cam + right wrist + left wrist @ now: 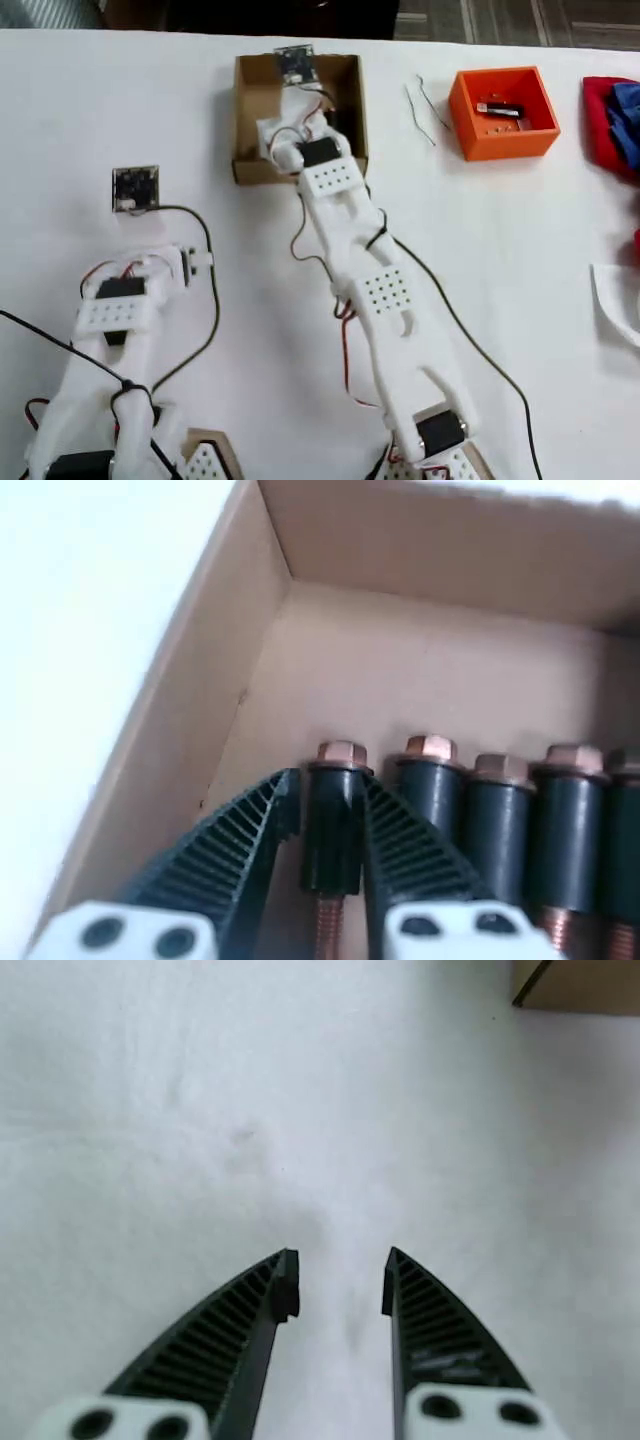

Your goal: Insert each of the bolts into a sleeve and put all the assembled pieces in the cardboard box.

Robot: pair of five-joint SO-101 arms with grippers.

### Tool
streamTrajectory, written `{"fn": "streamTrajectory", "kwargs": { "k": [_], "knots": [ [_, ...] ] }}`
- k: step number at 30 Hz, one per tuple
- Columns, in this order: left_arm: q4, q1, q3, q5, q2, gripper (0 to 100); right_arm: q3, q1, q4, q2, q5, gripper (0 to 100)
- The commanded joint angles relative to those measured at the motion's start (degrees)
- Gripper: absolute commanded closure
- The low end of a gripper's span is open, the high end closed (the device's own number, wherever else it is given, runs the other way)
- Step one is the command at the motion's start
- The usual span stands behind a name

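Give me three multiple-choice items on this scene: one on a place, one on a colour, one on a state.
1. Where is the right gripper?
A. Over the orange tray.
B. Inside the cardboard box.
C. Above the red cloth.

2. What colour are the bolt heads?
A. Blue.
B. White.
C. Copper.

3. How does the left gripper stand?
A. Open, holding nothing.
B. Shut on a bolt.
C. Shut tight, holding nothing.

Key:
1 B: in the right wrist view, box walls surround it and the sleeved bolt it grips.
2 C: the heads above the dark sleeves are copper-coloured.
3 A: its fingers are apart over the white table.
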Motion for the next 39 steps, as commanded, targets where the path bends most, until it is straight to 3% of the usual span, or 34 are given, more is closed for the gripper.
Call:
{"fn": "streamTrajectory", "kwargs": {
  "k": [1,7,17,20,22,28,31,35,39],
  "knots": [
    [1.05,-0.44,-3.30,-0.26,-0.88,84,-8.26,2.33,4.88,-7.60,-0.09,92.6],
    [19.87,-0.44,-20.88,-0.26,-0.88,84,-15.82,5.23,18.33,-18.59,0.00,92.6],
    [60.66,-0.44,-73.19,-0.26,-0.88,84,-15.74,7.60,38.20,-44.97,0.00,92.8],
    [70.59,-0.44,-86.73,-0.26,-0.88,84,-15.74,7.60,45.32,-53.41,0.00,92.6],
    [72.97,-0.53,-92.09,-0.26,-1.05,84,-15.65,7.60,49.27,-58.24,0.00,92.6],
    [72.79,-3.78,-91.65,-0.26,-13.10,84,-15.12,7.87,50.68,-70.37,1.23,92.6],
    [72.79,-1.41,-86.99,-4.92,-22.68,84,-15.12,7.96,50.68,-75.12,10.02,92.9],
    [72.53,1.85,-73.01,-10.81,-36.13,84,-10.99,7.96,50.68,-81.01,20.04,92.9],
    [68.84,2.11,-53.67,-8.62,-48.88,84,2.29,7.96,50.77,-90.07,15.30,92.5]
  ]
}}
